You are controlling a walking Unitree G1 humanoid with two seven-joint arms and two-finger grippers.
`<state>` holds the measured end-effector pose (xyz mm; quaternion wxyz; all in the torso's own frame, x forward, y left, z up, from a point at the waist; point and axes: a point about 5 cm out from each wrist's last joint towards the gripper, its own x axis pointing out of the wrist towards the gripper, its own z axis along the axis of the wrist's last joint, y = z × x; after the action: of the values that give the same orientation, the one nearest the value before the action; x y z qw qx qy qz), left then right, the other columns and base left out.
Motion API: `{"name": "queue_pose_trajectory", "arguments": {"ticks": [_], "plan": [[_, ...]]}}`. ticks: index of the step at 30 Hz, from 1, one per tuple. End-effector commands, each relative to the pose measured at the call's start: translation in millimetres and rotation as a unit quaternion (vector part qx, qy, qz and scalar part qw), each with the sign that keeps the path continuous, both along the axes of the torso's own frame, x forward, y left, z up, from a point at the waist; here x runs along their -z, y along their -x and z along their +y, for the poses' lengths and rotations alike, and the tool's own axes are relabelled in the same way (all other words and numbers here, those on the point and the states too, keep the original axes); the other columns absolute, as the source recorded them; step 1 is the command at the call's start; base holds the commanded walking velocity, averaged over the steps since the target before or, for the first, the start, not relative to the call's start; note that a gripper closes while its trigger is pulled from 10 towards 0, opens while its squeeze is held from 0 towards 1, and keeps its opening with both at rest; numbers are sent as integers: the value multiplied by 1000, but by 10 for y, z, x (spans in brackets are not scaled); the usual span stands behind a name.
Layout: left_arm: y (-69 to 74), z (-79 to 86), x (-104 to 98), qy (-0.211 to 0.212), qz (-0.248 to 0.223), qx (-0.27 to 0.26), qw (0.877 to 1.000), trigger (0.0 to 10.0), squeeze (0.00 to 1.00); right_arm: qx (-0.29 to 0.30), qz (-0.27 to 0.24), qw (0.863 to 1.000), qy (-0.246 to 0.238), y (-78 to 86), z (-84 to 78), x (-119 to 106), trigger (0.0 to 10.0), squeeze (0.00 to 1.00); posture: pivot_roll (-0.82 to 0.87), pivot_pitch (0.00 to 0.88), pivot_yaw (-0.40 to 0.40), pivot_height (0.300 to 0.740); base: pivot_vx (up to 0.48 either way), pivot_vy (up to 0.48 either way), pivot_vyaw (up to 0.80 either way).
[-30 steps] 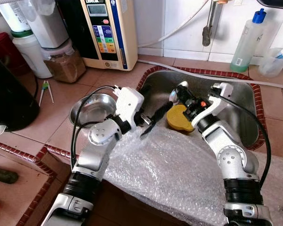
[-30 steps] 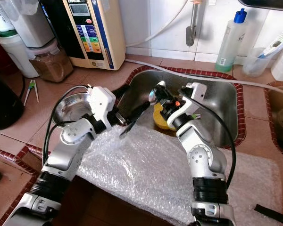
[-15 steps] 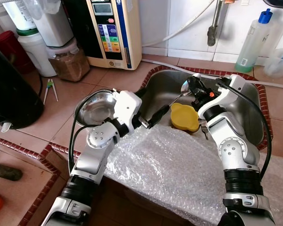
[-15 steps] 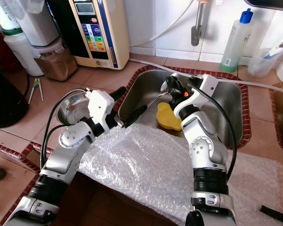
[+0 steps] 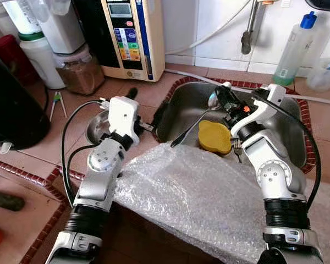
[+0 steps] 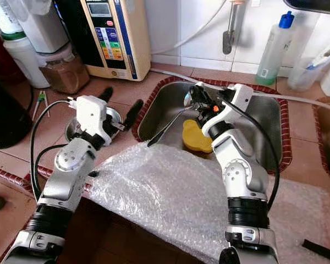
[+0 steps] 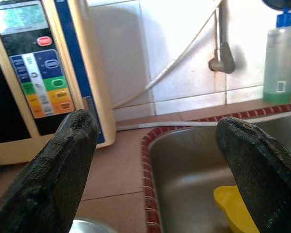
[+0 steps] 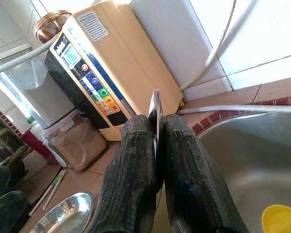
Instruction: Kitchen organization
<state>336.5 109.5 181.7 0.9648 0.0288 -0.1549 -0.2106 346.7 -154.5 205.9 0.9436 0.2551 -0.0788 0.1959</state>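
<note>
Right gripper (image 5: 223, 99) pinches a spoon (image 5: 193, 124) over the sink (image 5: 181, 104); left gripper (image 6: 121, 107) spread.

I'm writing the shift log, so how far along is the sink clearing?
Nothing looks put away yet. In hand: the right gripper is shut on a spoon held over the sink. The left gripper is open above the steel bowl on the counter. Left: the yellow lid and a fork lie in the sink.
</note>
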Motion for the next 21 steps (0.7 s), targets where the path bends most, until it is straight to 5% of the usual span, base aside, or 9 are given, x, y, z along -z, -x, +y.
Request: {"name": "queue_pose_trajectory", "arguments": {"ticks": [1, 2, 3, 4, 5, 6, 15, 18, 21], "plan": [[-14, 17, -35, -4, -8, -9, 1000, 10000, 965, 25, -17, 1000, 0, -26, -73, -106, 0, 0, -172, 78, 89, 740, 0, 0, 0], [-17, 26, -35, -6, -9, -12, 1000, 10000, 741, 34, -18, 999, -5, -43, -115, -127, 0, 0, -172, 78, 89, 740, 0, 0, 0], [-18, 28, -35, -7, -9, -14, 1000, 10000, 741, 36, -19, 999, -6, -47, -123, -134, 0, 0, -172, 78, 89, 740, 0, 0, 0], [-18, 28, -32, -7, -9, -16, 1000, 10000, 529, 41, -20, 999, -7, -54, -138, -140, 0, 0, -171, 74, 90, 740, 0, 0, 0], [-18, 27, -30, -7, -9, -16, 1000, 10000, 529, 42, -20, 999, -7, -56, -142, -140, 0, 0, -171, 74, 90, 740, 0, 0, 0], [-18, 25, -29, -7, -9, -17, 1000, 10000, 27, 45, -22, 999, -8, -60, -150, -146, 0, 0, -171, 72, 89, 740, 0, 0, 0], [-20, 22, -1, -10, -6, -35, 999, 10000, 0, 101, -27, 994, 19, -100, -260, -168, 0, 0, -175, 68, 82, 740, 0, 0, 0], [-38, 67, 27, -19, 0, -52, 998, 10000, 0, 157, -31, 982, 105, -115, -352, -124, 0, 0, -178, 68, 79, 740, 0, 0, 0], [-49, 108, 64, -25, 10, -62, 998, 10000, 0, 214, -31, 950, 226, -108, -459, -3, 0, 0, -177, 68, 78, 740, 0, 0, 0]]}}
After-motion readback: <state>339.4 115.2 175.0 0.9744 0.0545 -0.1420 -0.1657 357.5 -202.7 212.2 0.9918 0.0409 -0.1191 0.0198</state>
